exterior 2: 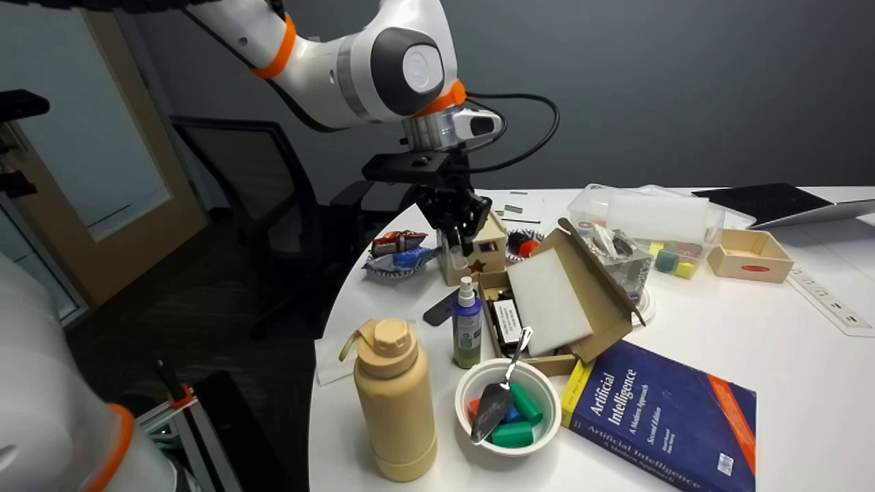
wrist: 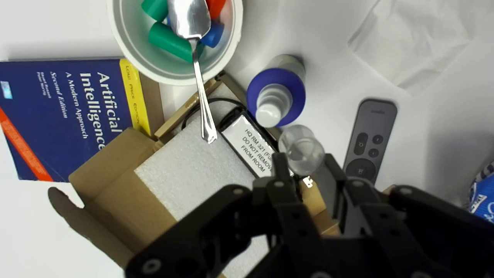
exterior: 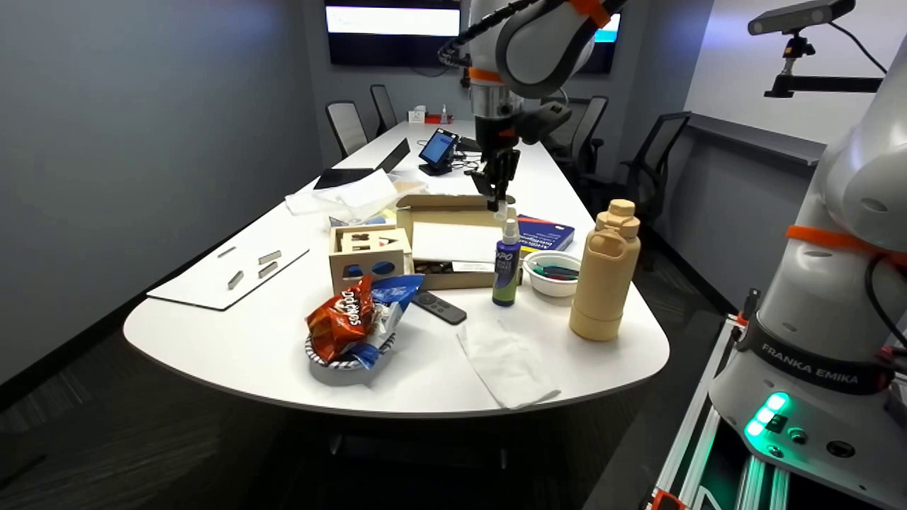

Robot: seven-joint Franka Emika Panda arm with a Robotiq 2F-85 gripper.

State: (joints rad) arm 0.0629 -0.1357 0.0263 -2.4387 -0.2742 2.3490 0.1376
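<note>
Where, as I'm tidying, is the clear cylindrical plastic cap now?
The clear cap is right of centre in the wrist view, held by the black two-fingered gripper, just below the purple-and-green spray bottle in that picture.

Diffuse light leaves the white table (exterior: 262, 354) bright, soft shadows lying on it, while the floor (exterior: 177, 439) beneath is dim. Beyond the table, a wall screen (exterior: 393, 32) glares white — and above the table, the gripper (wrist: 307, 164) looks soft, out of focus in the wrist view.
</note>
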